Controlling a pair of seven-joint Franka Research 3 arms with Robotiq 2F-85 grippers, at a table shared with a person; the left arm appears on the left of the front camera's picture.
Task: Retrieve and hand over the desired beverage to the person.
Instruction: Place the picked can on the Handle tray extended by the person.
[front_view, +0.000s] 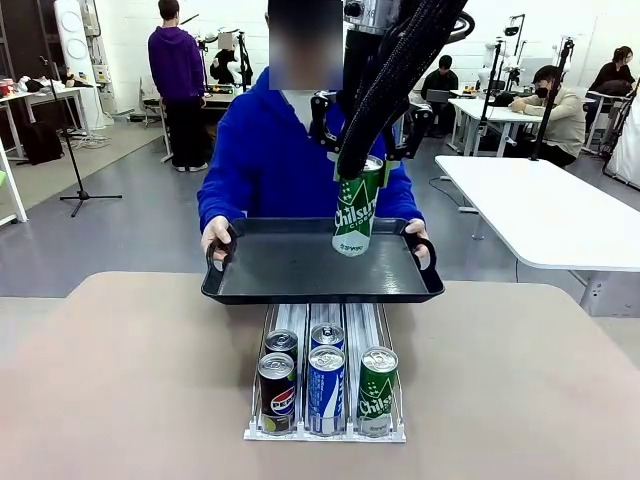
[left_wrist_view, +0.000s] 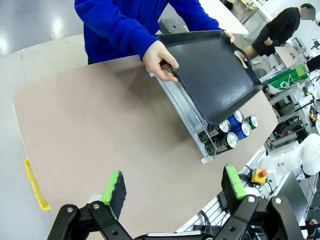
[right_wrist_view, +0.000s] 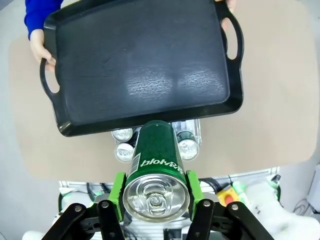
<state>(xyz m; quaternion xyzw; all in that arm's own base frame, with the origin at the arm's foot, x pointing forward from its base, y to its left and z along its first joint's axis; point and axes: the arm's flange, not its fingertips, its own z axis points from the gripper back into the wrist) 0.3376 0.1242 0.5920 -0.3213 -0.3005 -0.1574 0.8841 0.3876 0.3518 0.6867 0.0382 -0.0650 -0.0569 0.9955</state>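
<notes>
Tabletop (front_view: 120, 380): tan, carrying a can rack (front_view: 362, 325) at near centre.

Person (front_view: 260, 150) in a blue hoodie at the far side, a hand (front_view: 217, 238) on each handle of a black tray (front_view: 290, 265). The tray was held roughly level above the rack's far end, its floor bare.

Left end effector (left_wrist_view: 175, 187): released, jaws wide with nothing between them, hanging over the tabletop well apart from the tray.

Right end effector (right_wrist_view: 155, 195): clenched on the green Chilsung can (front_view: 357, 205), green pads on opposite sides of the body just below the top rim. The can hung over the tray, right of its centre and slightly tilted, with its base low near the tray floor. Contact could not be confirmed.

Rack stock: a Pepsi can (front_view: 277, 392), a blue can (front_view: 326, 388) and a green can (front_view: 377, 390) at the near end, with more behind.

Judged step: set the can down on the tray.
- Bring the can upright first so the base lands flat.
- Descend slowly and straight, since the tray is hand-held and may dip under load.
- Land well inside the rim, away from the handles and the person's fingers.
- Release only once the tray bears the can.
- Withdraw straight up, because a sideways exit could drag the pads against the can and topple it.
- The left arm has no part in this and is best left where it is.
</notes>
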